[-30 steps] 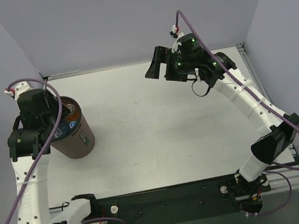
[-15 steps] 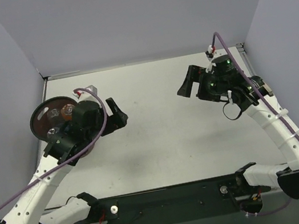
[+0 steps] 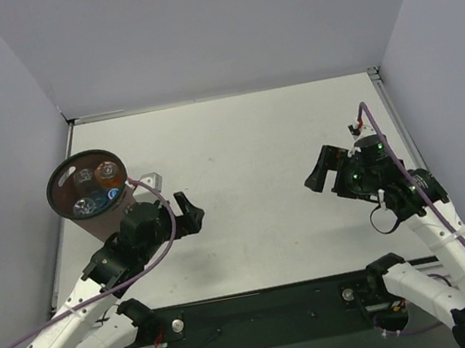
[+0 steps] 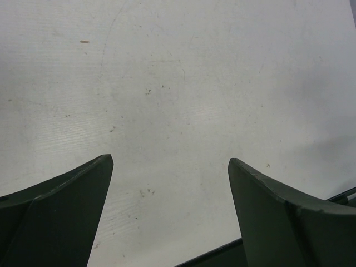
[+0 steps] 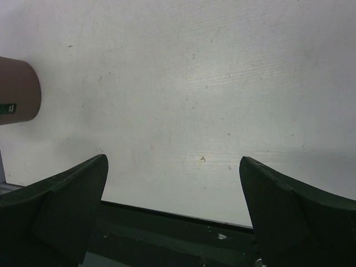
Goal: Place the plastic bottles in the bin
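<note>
The bin, round and dark brown with a black rim, stands at the table's left side. Inside it lie plastic bottles: an orange one, a clear one and one with a blue label. My left gripper hovers right of and nearer than the bin, apart from it. In the left wrist view this gripper is open over bare table. My right gripper is at the near right, open too, with nothing between its fingers. The bin's brown side shows at the left edge of the right wrist view.
Grey walls enclose the white table on three sides. A black base rail runs along the near edge between the arm mounts, and it shows below the right gripper's fingers.
The left arm left the bin and drew back toward the near edge, its gripper opening. The right arm swung from the far middle to the near right.
</note>
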`<state>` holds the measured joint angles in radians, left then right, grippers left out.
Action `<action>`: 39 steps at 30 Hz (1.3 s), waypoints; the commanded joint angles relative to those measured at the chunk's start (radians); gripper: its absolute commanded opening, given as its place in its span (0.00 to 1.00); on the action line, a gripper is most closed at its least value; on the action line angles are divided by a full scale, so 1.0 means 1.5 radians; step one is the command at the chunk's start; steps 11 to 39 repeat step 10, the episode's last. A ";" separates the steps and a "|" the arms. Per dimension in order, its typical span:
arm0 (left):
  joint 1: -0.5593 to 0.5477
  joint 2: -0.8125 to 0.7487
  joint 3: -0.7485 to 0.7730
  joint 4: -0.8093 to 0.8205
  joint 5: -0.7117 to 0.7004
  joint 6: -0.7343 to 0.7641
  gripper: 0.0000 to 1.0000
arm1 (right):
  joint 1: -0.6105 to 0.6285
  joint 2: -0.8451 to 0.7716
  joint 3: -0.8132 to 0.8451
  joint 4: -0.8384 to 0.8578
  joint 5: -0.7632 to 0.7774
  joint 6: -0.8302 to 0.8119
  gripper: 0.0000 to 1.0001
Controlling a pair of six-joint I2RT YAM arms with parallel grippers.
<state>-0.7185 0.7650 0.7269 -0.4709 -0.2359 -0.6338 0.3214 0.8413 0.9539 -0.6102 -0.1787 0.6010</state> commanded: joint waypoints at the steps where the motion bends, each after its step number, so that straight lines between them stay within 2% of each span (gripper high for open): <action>1: -0.003 -0.034 -0.020 0.110 -0.010 0.020 0.96 | 0.000 -0.018 -0.013 0.012 0.009 -0.005 1.00; 39: -0.002 -0.021 -0.009 0.099 0.003 0.019 0.96 | -0.001 -0.032 -0.005 0.023 0.012 -0.002 0.99</action>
